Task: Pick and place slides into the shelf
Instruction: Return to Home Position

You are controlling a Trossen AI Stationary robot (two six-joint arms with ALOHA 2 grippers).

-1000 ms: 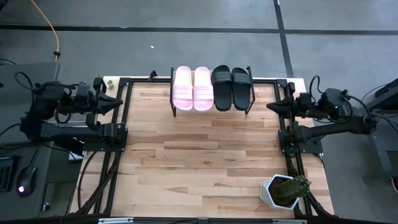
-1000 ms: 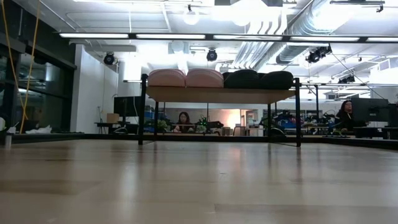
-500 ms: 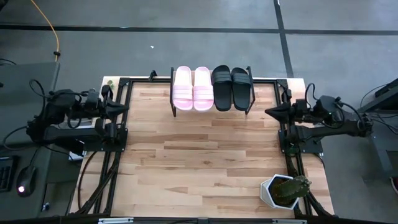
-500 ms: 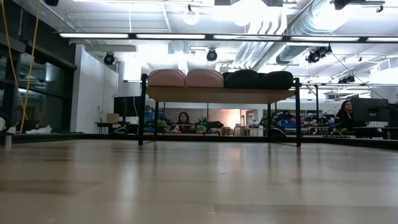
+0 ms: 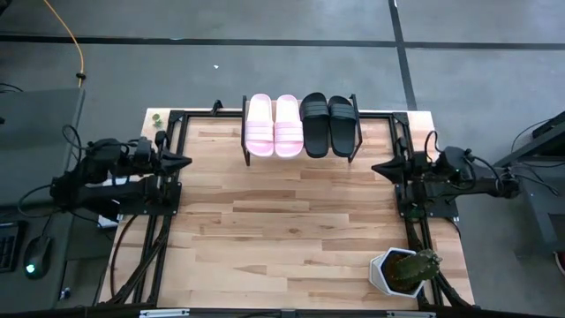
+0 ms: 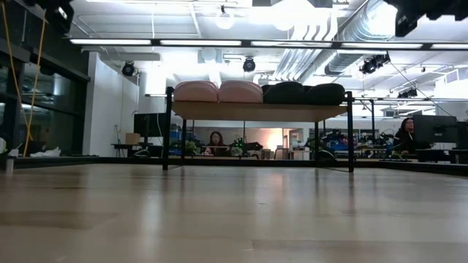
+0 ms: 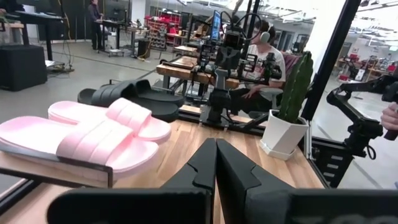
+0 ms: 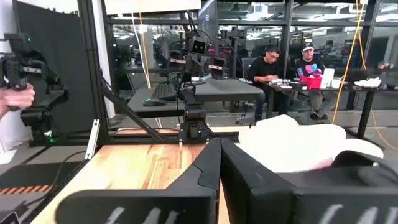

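Two pale pink slides [image 5: 274, 125] and two black slides [image 5: 329, 124] lie side by side, soles down, on the shelf [image 6: 256, 111]. The shelf is a low wooden top on thin black legs at the table's far edge. My left gripper [image 5: 187, 161] is shut and empty at the table's left edge, pointing level toward the middle. My right gripper [image 5: 375, 167] is shut and empty at the right edge, facing it. The left wrist view shows the pink slides [image 7: 93, 134] nearer than the black slides [image 7: 134, 99], beyond my shut left gripper [image 7: 216, 144]. The right wrist view shows my right gripper [image 8: 220, 144] shut.
A cactus in a white pot [image 5: 403, 269] stands at the table's near right corner. Black frame rails [image 5: 168, 238] run along the left and right sides. People sit at desks in the room beyond, and a person's hand [image 8: 15, 93] shows at one side.
Both arms have folded down and their grippers have sunk, staying level and shut. In the high view each gripper has shifted a little toward the table's near edge. The slides and shelf have not moved.
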